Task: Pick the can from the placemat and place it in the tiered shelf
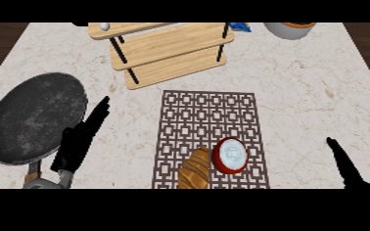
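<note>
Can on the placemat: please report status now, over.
Left hand and right hand open, holding nothing. Can on placemat, beside bread. Tiered shelf beyond, path unobstructed.

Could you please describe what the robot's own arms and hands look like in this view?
The left robot hand is matte black, with long, slim, tapering fingers, and joins a grey forearm at a paler grey wrist cuff near the lower edge. Of the right robot hand only a narrow, pointed black shape shows at the right edge. No cables, markings or sleeves are visible on either.
</note>
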